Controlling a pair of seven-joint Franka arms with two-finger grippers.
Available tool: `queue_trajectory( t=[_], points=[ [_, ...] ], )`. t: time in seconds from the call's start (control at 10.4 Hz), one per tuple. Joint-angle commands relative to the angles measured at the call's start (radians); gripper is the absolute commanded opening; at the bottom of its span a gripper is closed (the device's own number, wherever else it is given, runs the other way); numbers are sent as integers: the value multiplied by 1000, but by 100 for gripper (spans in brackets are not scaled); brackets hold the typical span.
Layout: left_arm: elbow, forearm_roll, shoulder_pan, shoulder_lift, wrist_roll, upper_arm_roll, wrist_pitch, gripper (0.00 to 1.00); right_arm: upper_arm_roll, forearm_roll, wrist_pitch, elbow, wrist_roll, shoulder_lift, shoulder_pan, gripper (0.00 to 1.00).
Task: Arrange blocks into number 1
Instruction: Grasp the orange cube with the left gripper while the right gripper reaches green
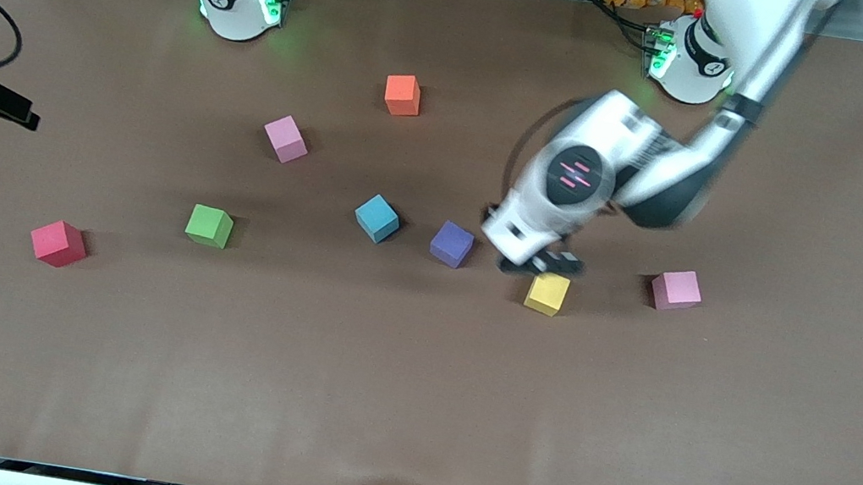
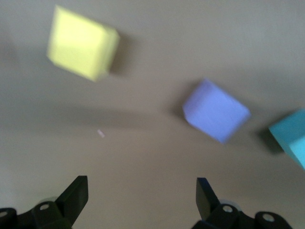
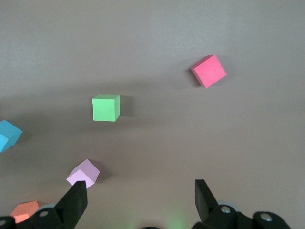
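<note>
— Looking from the front view first, where is everything?

— My left gripper (image 1: pixel 539 264) is moving well above the table (image 1: pixel 408 402), between the purple block (image 1: pixel 452 244) and the yellow cube (image 1: pixel 546 293). The light blue block (image 1: pixel 377 218) lies beside the purple one, toward the right arm's end. The green block (image 1: pixel 209 226) and a red cube (image 1: pixel 58 243) lie more toward that end. One pink block (image 1: pixel 285 138) and the orange block (image 1: pixel 402 94) are farther from the camera; a second pink block (image 1: pixel 676 289) lies toward the left arm's end. All are well apart; no figure is made yet.

— And the left wrist view?

— My left fingers (image 2: pixel 76 193) stand wide apart, holding nothing. The purple block (image 2: pixel 215 110), the yellow cube (image 2: pixel 82 43) and a corner of the light blue block (image 2: pixel 290 136) show on the table.

— The right wrist view?

— My right gripper (image 3: pixel 138 198) waits up high, fingers wide and empty, above the green block (image 3: pixel 106 108), the red cube (image 3: pixel 208 71), a pink block (image 3: pixel 83 173), and parts of the orange (image 3: pixel 25 210) and light blue (image 3: pixel 8 134) blocks.

— How will a block handle?

— I judge them light and matte, maybe a little soft, so not slippery. I would close on two flat opposite faces, never on corners.
</note>
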Motion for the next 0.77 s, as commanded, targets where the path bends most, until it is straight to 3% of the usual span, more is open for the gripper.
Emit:
queue_trajectory(
  t=[0.0,0.29,0.68],
  points=[
    [-1,-3,-144,39,-204,12,26,100,1,3,11,-27,-5,32,34,100],
    [22,-3,-305,132,-424,12,88,100,1,57,135,-135,5,56,58,100],
    [92,-2,-453,197,-564,15,124,100,1,91,247,-193,36,191,117,100]
  ],
)
